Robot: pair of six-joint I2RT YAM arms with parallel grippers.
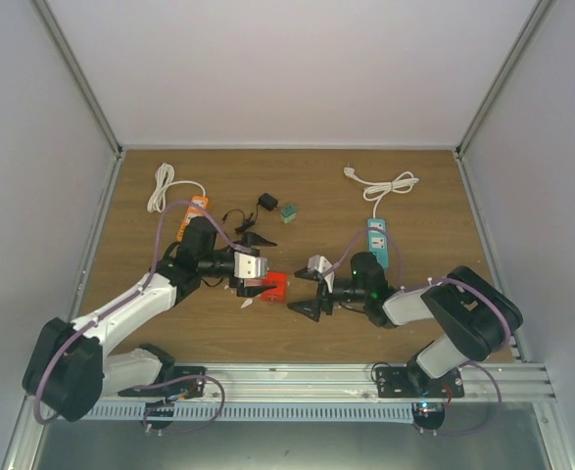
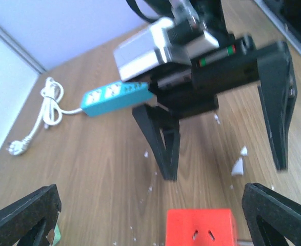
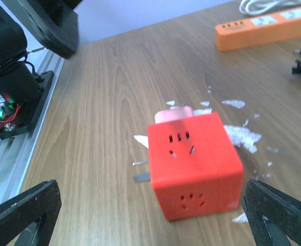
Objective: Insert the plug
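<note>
The plug is a red cube (image 1: 274, 285) lying on the wooden table, with socket holes on its faces. In the right wrist view the red cube (image 3: 194, 164) shows two metal prongs (image 3: 142, 171) sticking out sideways. My left gripper (image 1: 265, 271) is open at the cube's left, and nothing is between its fingers (image 2: 22, 220). The cube's top (image 2: 201, 228) shows low in the left wrist view. My right gripper (image 1: 300, 291) stands open just right of the cube, facing it and holding nothing. An orange power strip (image 1: 194, 215) lies back left and a teal power strip (image 1: 377, 240) back right.
White cables are coiled behind each strip (image 1: 165, 186) (image 1: 385, 186). A black adapter with its cord (image 1: 265, 203) and a small green block (image 1: 288, 211) lie at mid back. White crumbs (image 3: 240, 136) are scattered round the cube. Metal rails (image 1: 297, 377) run along the near edge.
</note>
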